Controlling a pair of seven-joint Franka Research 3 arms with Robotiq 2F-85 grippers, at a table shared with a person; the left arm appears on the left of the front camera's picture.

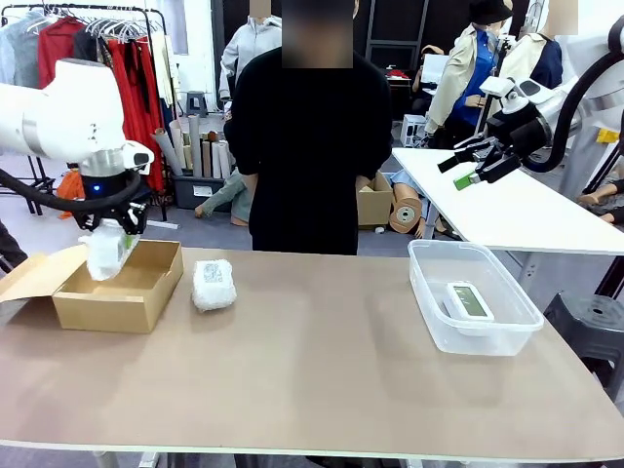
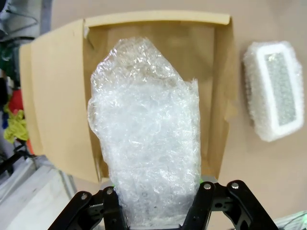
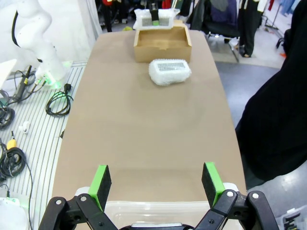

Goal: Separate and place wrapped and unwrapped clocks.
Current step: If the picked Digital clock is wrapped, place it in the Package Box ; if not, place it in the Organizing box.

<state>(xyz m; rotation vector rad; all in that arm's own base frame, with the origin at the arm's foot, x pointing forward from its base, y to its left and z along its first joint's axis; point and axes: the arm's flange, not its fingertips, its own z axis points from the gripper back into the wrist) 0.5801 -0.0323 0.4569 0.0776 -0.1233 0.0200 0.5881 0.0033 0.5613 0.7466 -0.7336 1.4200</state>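
— One of three looks sorted so far. Which?
— Going from the left: the left gripper (image 2: 158, 200) is clamped on a wrapped clock (image 1: 105, 255), hanging over the open cardboard box (image 1: 117, 310) and not yet released. The second wrapped clock (image 1: 213, 285) lies on the table (image 1: 322, 375) just right of the box, untouched.
— And the bare one?
— The unwrapped clock (image 1: 469, 300) already lies in the clear tub (image 1: 427, 310) at the right. The right gripper (image 1: 460, 170) hangs raised above that end, jaws spread, holding nothing.
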